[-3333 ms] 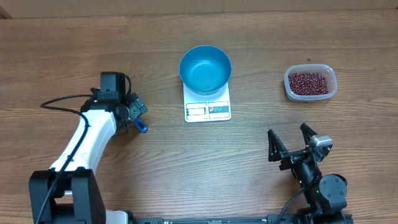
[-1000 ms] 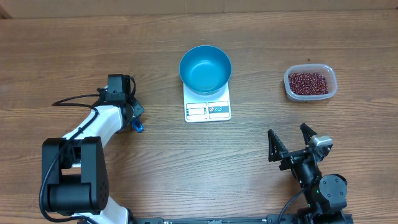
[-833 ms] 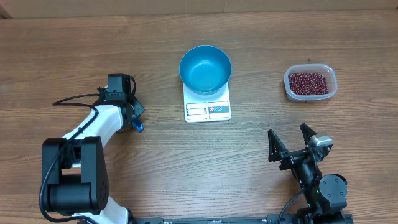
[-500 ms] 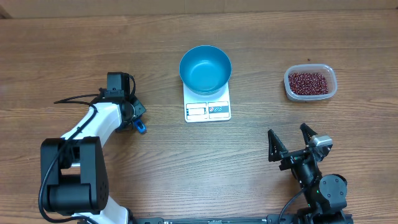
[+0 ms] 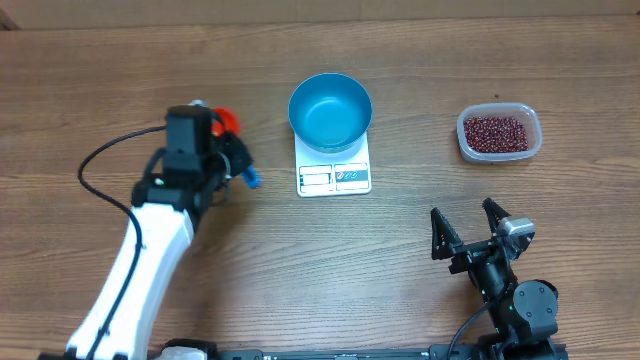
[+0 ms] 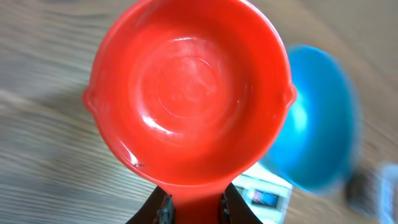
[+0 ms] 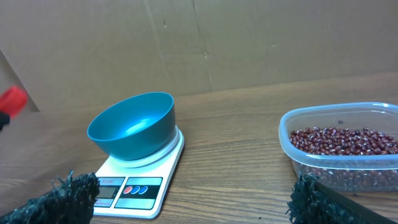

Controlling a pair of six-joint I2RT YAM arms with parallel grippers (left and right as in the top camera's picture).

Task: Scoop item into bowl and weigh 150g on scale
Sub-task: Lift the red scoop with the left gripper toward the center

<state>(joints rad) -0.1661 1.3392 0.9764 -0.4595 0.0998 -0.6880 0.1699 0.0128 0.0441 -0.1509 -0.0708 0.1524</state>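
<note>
my left claw (image 6: 191, 208) pinches the handle of a red scoop (image 6: 189, 93) left of the blue bowl (image 5: 330, 110) sitting on the scale (image 5: 334, 177), my right claw (image 5: 466, 228) spread wide, beans (image 5: 496, 131) in the clear tub (image 5: 537, 142).

A glossy red scoop (image 6: 189, 93) sits straight ahead of the left gripper (image 6: 194, 208), its handle pinched in the jaws, held above the wooden table (image 5: 300, 270). A clear plastic tub (image 5: 539, 140) rests on the table ahead and to the right of the right gripper (image 5: 462, 215), with a cardboard wall (image 7: 249, 43) beyond it.
</note>
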